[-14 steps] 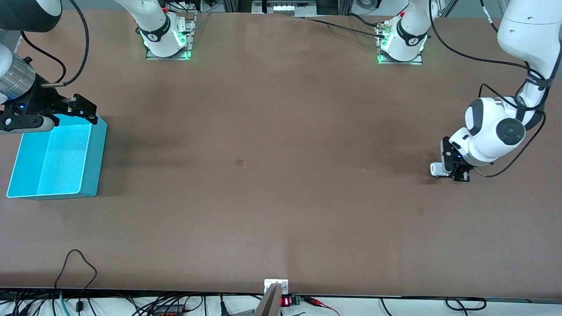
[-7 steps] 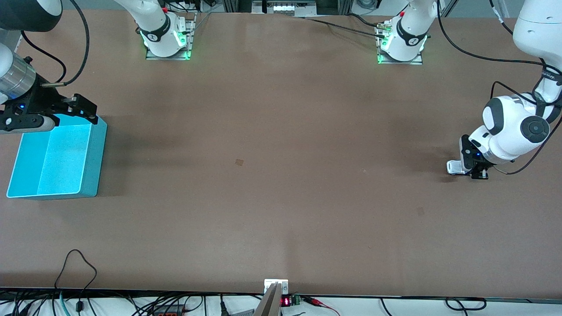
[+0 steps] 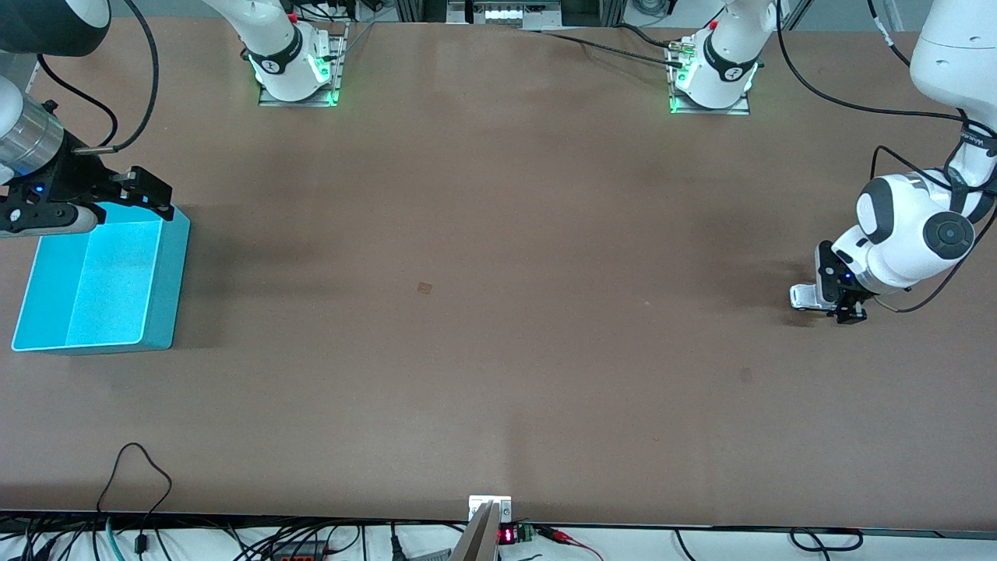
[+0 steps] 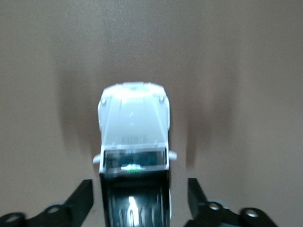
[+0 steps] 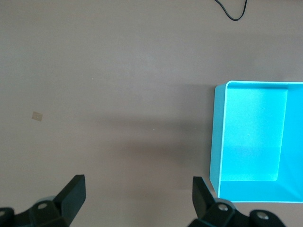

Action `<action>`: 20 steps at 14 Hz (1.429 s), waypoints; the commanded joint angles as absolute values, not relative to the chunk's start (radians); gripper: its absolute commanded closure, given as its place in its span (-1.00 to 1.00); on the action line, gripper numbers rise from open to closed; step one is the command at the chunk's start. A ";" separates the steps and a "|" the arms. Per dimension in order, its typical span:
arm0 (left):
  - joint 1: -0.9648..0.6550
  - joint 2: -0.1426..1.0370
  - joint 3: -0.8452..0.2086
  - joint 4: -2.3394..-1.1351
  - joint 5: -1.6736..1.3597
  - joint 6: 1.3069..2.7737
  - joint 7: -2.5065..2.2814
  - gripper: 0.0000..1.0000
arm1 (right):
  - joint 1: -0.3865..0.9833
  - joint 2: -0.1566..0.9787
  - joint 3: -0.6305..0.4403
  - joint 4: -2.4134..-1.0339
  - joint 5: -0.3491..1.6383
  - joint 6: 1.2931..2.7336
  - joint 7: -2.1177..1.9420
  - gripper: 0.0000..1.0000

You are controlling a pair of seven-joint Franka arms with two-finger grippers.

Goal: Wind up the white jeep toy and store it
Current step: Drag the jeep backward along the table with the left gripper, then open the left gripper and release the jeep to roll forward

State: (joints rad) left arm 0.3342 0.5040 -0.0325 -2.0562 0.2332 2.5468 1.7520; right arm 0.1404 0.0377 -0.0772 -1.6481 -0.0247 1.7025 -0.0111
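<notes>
The jeep (image 4: 134,142) sits on the table at the front view's right edge, between the left gripper's (image 4: 140,198) parted fingers, long axis pointing out from them; the right gripper (image 5: 137,194), open, waits over the bin (image 3: 173,265).

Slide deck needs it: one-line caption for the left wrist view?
Left gripper open, fingers apart from the tiny white jeep toy with black roof between them on the brown table.

Blurred all over in the left wrist view: white jeep toy (image 4: 134,142), rear cut off at the bottom edge. Barely a white speck under the left gripper (image 3: 827,305) in the front view, details too small to tell.
</notes>
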 commanded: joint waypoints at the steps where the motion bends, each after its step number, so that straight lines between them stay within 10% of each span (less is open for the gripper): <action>1: 0.337 0.485 -0.058 -1.971 0.252 2.403 1.761 -1.00 | 0.144 0.014 -0.075 -1.660 -0.028 1.692 0.002 -1.00; 20: 0.202 0.371 -0.268 -1.427 0.132 1.430 0.856 -1.00 | 0.146 0.014 -0.074 -1.660 -0.029 1.692 0.002 -1.00</action>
